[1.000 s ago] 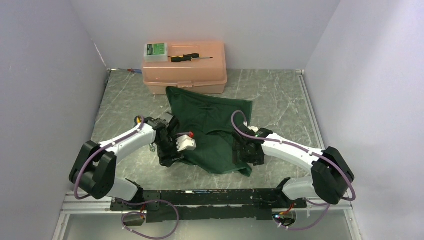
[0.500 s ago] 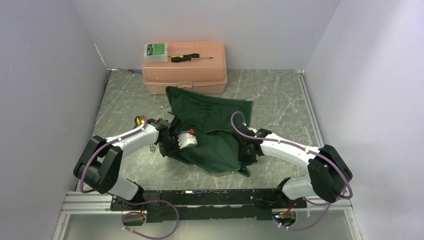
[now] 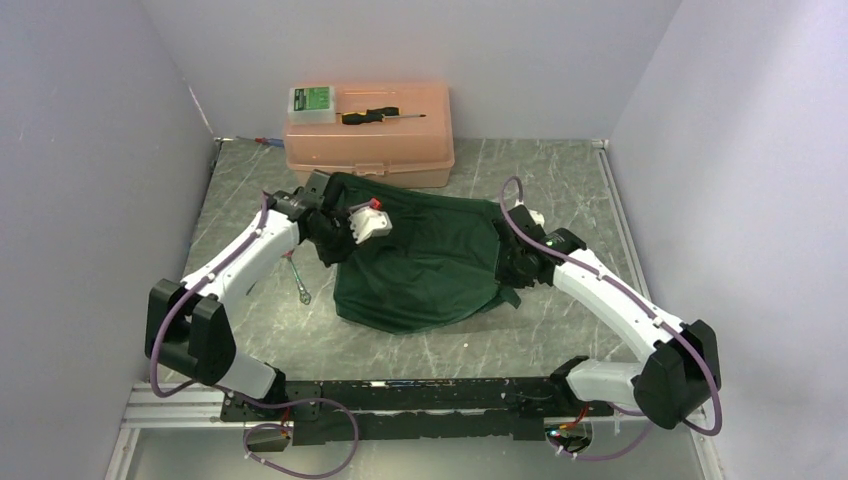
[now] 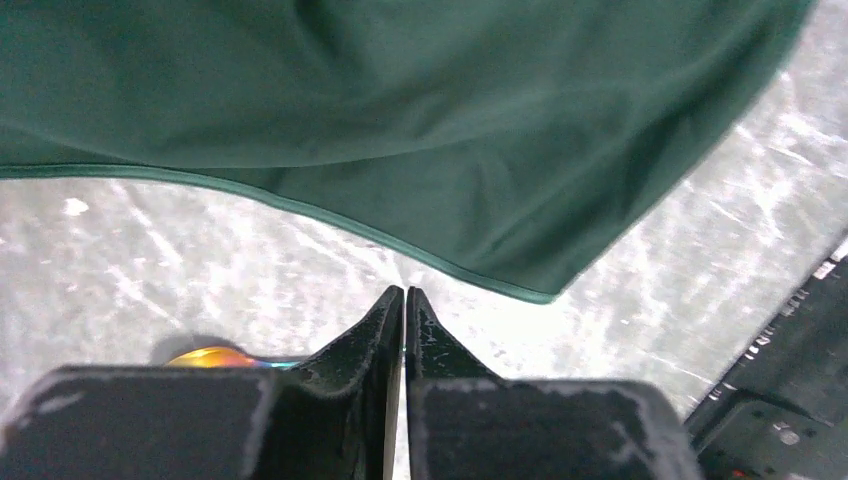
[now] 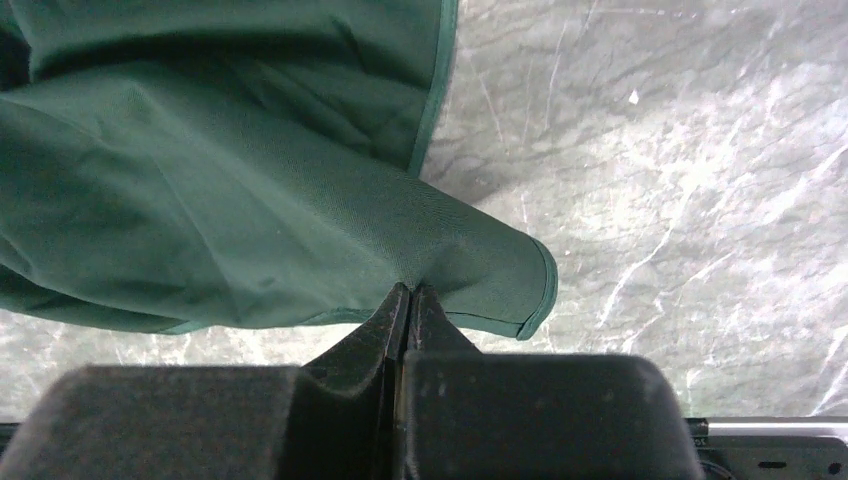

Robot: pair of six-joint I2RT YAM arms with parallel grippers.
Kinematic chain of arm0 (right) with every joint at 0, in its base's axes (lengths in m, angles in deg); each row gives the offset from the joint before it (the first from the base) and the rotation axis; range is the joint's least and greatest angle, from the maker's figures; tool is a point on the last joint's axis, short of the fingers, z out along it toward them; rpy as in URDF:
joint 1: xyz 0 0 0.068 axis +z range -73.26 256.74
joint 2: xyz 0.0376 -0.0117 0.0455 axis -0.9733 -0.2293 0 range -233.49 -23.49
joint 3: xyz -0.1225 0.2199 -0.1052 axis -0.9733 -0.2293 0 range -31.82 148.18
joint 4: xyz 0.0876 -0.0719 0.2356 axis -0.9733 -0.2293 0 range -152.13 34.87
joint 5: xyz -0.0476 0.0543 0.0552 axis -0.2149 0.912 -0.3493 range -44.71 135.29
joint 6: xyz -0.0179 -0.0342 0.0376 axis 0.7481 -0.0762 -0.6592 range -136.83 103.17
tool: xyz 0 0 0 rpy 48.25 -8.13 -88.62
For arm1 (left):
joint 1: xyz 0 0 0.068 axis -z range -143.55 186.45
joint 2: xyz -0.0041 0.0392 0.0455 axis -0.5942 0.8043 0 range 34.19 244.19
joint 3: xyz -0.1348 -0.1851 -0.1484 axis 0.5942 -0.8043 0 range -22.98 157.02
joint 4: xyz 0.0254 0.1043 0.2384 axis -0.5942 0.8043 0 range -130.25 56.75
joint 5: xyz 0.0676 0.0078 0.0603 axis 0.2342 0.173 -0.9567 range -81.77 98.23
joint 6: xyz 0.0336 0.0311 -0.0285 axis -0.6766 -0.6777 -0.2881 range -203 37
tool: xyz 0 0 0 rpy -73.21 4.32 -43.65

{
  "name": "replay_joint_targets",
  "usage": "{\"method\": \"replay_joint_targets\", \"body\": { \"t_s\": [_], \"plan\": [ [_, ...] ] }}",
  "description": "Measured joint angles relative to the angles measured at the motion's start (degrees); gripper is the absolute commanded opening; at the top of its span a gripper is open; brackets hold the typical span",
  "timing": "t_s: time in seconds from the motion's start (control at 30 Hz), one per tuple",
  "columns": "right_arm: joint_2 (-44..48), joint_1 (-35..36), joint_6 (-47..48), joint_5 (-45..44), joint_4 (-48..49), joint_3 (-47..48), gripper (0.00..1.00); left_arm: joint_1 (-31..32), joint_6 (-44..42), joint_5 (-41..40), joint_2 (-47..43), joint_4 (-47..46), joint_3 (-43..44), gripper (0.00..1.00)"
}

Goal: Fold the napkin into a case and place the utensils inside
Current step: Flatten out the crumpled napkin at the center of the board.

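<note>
1. Top external view
   - The napkin (image 3: 430, 265) lay in a rumpled, rounded heap at the middle of the table (image 3: 560, 190). Its far corner reached just beside the front of a peach box (image 3: 370, 150).
   - The left gripper (image 3: 338, 250) sat at the cloth's left edge and the right gripper (image 3: 505, 272) at its right edge. From this height I could not tell how either pair of jaws stood.
   - A silver utensil (image 3: 298, 282) lay on bare table to the left of the napkin, apart from it and close by the left forearm.
   - On the box lid rested a black-handled screwdriver (image 3: 382, 116) and a green-and-white packet (image 3: 312, 102).

2. Left wrist view
   - The left gripper (image 4: 403, 295) was clenched, its two tips pressed together with nothing visible between them.
   - The napkin (image 4: 400, 120) filled the upper part of the view. Its hemmed edge ran just beyond the tips, with a strip of table (image 4: 200, 270) showing between hem and tips.
   - The shiny head of a gold-headed utensil (image 4: 205, 356) peeked out on the table at the edge of the gripper body, left of the fingers. Part of its blue-green handle showed too.
   - A black rail (image 4: 790, 350) crossed the lower right corner.

3. Right wrist view
   - The right gripper (image 5: 408, 290) was clamped on the napkin (image 5: 200, 200). The cloth puckered into the closed tips, and a hemmed corner curled out to the right of them.
   - The rest of the cloth spread to the left in loose folds, with grey marbled table (image 5: 680, 150) to the right.
</note>
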Motion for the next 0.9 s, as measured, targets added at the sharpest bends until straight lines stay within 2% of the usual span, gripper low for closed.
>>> {"method": "replay_joint_targets", "body": {
  "t_s": [0.07, 0.17, 0.3, 0.43, 0.73, 0.8, 0.87, 0.9],
  "plan": [
    [0.0, -0.5, 0.8, -0.3, -0.2, 1.1, 0.00, 0.0, -1.0, 1.7, -0.5, 1.7, -0.2, 0.33],
    [-0.3, -0.5, 1.4, -0.4, -0.5, 1.2, 0.00, 3.5, -2.6, 3.3, -2.6, 2.9, -5.9, 0.52],
    [-1.8, -0.5, 1.8, -0.4, -0.5, 1.2, 0.00, 9.7, -2.9, 4.0, -4.9, 5.0, -14.8, 0.57],
    [-3.4, -0.6, 1.8, -0.4, -0.4, 1.2, 0.00, 12.5, -3.0, 3.2, -4.9, 4.8, -17.1, 0.57],
    [-3.9, -0.6, 1.8, -0.4, -0.1, 1.2, 0.00, 15.8, -5.0, -4.0, -1.0, -4.1, -20.5, 0.51],
    [-3.9, -0.6, 1.8, -0.4, -0.1, 1.2, 0.00, 15.8, -5.5, -5.0, 0.5, -4.9, -20.5, 0.42],
    [-3.9, -0.6, 1.8, -0.5, -0.1, 1.2, 0.00, 15.8, -5.8, -6.2, 1.3, -5.6, -20.5, 0.26],
    [-3.9, -0.7, 1.8, -0.5, -0.1, 1.2, 0.00, 15.8, -6.1, -6.7, 1.5, -6.0, -20.5, 0.15]
  ]
}}
